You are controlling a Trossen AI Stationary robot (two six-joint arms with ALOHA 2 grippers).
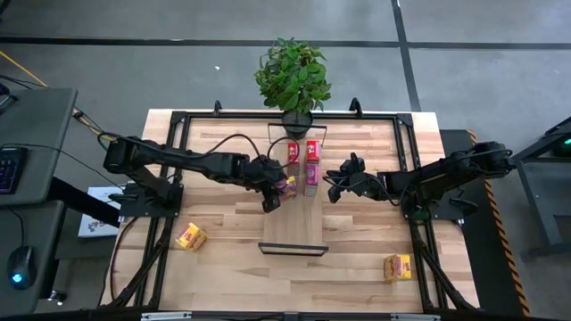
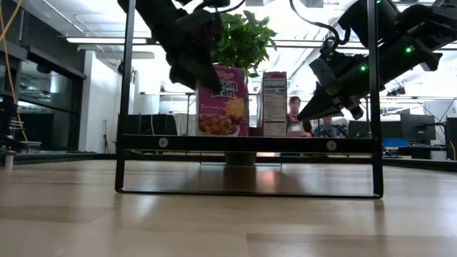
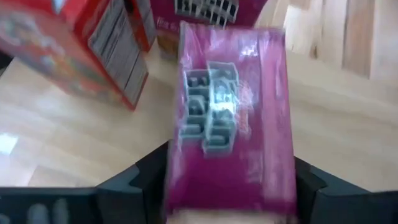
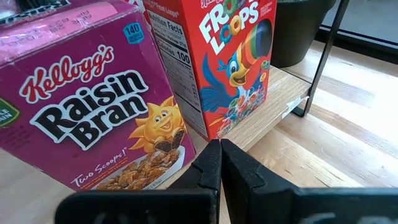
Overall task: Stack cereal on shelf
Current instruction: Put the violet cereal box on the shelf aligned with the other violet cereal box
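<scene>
The shelf point(image 1: 293, 234) runs from near to far at the table's middle. At its far end stand two red cereal boxes point(image 1: 293, 150) point(image 1: 312, 147) and a magenta one point(image 1: 310, 176), seen close in the right wrist view point(image 4: 93, 112). My left gripper point(image 1: 277, 192) is half open around a second magenta box point(image 3: 230, 112) at the shelf's left side, beside those boxes. In the low view that box point(image 2: 223, 107) stands upright with its front toward the near edge. My right gripper point(image 4: 216, 152) is shut, just right of the standing magenta box, touching nothing. My left gripper has the magenta box between its two fingers point(image 3: 140, 180), one on each broad face point(image 3: 177, 168), at the end nearest the gripper. It comes slanting down from the table's left. The box's lower end point(image 2: 221, 132) is at shelf-board level; whether it rests there I cannot tell.
One yellow cereal box point(image 1: 190, 236) lies on the table left of the shelf, another point(image 1: 397, 267) near the right front. A potted plant point(image 1: 293, 76) stands at the shelf's far end. A black frame point(image 2: 250, 143) spans the low view. People sit in the room behind.
</scene>
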